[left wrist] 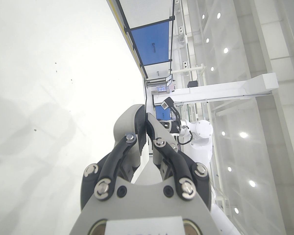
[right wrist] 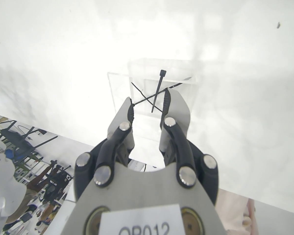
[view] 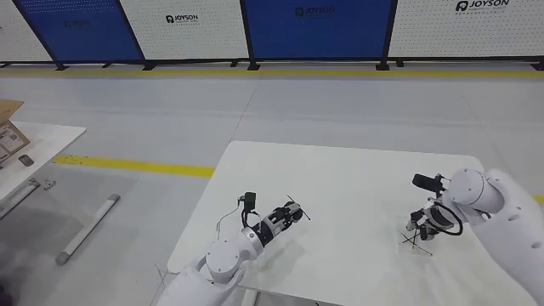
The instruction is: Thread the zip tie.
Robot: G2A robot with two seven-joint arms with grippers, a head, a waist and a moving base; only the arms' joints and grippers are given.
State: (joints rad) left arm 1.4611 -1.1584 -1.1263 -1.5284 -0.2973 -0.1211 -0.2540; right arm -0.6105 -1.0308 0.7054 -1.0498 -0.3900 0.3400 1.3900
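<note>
On white table: left jaws together; right jaws apart at zip ties. Behind, blue and white pegboard panels.

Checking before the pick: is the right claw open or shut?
Open: the right claw has its pads apart in its wrist view, zip ties showing through the gap.

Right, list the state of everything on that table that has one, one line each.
Left claw: shut, pads pressed together; a thin black strand crosses its tip, seemingly pinched.
Right claw: open, a finger on either side of the ties.
Zip ties: loose, straight, none looped, lying crossed on the clear block.
Clear block: resting flat on the table.
</note>
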